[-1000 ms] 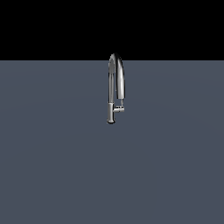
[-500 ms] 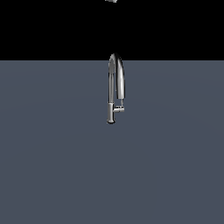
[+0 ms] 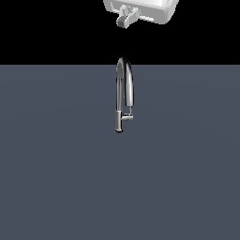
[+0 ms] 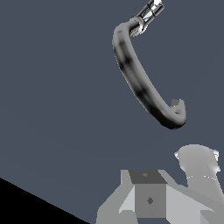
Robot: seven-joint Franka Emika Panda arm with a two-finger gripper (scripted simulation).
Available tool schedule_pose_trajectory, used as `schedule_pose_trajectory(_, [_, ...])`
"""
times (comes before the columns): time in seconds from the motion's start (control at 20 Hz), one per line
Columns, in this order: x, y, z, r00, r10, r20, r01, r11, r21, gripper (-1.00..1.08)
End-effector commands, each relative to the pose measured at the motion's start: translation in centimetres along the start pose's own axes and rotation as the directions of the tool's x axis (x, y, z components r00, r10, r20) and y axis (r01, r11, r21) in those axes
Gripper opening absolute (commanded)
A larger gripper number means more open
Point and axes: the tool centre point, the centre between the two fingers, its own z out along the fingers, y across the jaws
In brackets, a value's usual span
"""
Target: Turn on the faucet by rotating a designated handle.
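The chrome gooseneck faucet (image 3: 123, 89) stands upright in the middle of the flat grey surface (image 3: 56, 178). Its short handle (image 3: 128, 117) juts from the lower stem toward the exterior view's right. My gripper (image 3: 125, 20) hangs high above the spout's arch, touching nothing. Its grey fingers show as one block with no gap, so it looks shut and holds nothing. The wrist view looks down on the arched spout (image 4: 138, 83), and the gripper (image 4: 150, 197) is well apart from it. A small stub (image 4: 176, 103) at the arch's near end may be the handle.
The white hand body (image 3: 145, 8) is cut off by the exterior view's upper edge. Behind the grey surface there is only black background (image 3: 47, 33). Apart from the faucet, I see no object on the surface.
My hand has come down into the exterior view from above: absent one second ago, a sliver half a second ago, now clearly above the spout. The faucet and handle have not moved.
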Motion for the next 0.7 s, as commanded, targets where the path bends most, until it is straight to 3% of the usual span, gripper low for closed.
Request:
schedule_pose_trajectory(0.0, [1.6, -0.1, 0.1, 0.999, 0.030, 0.037, -0.031, 0.999, 0.032, -1.00])
schedule_pose_trajectory(0.65, [9.8, 0.1, 1.5, 0.955, 0.167, 0.245, -0.213, 0.960, 0.179, -1.00])
